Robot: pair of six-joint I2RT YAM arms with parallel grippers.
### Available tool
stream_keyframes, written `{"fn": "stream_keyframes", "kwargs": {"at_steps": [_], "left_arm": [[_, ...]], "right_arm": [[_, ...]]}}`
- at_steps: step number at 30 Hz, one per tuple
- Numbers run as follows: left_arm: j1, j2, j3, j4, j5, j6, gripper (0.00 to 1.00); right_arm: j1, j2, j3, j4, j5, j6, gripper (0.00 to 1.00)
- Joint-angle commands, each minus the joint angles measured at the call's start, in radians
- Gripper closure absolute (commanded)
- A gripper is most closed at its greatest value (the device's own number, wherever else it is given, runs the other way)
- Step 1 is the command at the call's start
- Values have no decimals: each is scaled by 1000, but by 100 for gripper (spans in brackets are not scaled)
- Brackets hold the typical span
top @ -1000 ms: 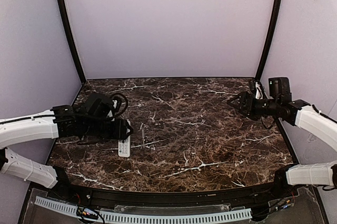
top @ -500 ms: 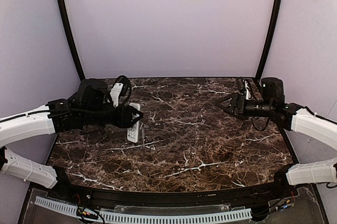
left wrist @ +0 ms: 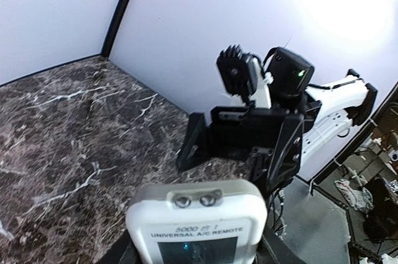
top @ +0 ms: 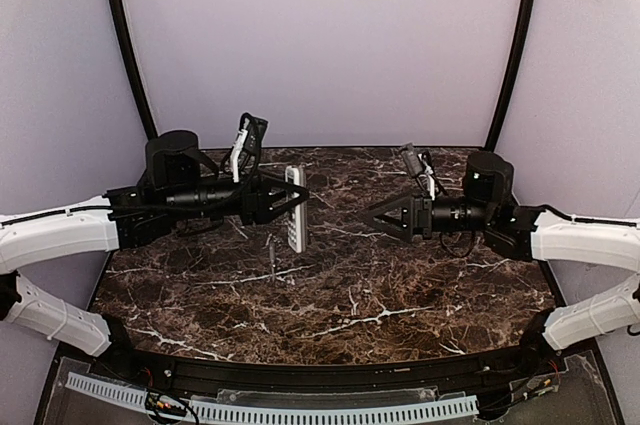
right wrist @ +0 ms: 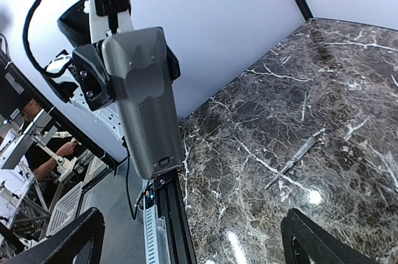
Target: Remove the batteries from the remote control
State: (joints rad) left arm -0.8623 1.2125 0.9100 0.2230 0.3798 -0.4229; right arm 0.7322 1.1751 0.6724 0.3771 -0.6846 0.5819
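My left gripper (top: 283, 201) is shut on the remote control (top: 296, 207) and holds it up above the table, long side upright. In the left wrist view the remote control (left wrist: 198, 220) shows its white front, screen and top end between my fingers. In the right wrist view the remote control (right wrist: 146, 102) shows its grey back, with the battery cover in place. The batteries are hidden. My right gripper (top: 372, 215) stands open a short way to the right of the remote, pointing at it, with nothing between its fingers (right wrist: 306, 239).
A thin screwdriver (top: 271, 257) lies on the dark marble table (top: 400, 285) below the raised remote; in the right wrist view the screwdriver (right wrist: 292, 163) lies on bare marble. Black frame posts and purple walls close in the back and sides.
My left gripper has lifted the remote off the table and carried it up and right toward the centre. The right arm has swung left toward it, jaws still open.
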Motion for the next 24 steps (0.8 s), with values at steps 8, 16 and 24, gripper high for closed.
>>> {"fn": "stream_keyframes", "kwargs": {"at_steps": [8, 16, 24], "left_arm": [[0, 76, 30, 464, 166, -169, 100], [0, 93, 2, 610, 115, -215, 100], [0, 95, -60, 780, 65, -253, 100]], "right_arm": [[159, 156, 138, 182, 64, -145, 1], [216, 222, 174, 314, 97, -159, 2], [240, 254, 172, 477, 135, -151, 8]]}}
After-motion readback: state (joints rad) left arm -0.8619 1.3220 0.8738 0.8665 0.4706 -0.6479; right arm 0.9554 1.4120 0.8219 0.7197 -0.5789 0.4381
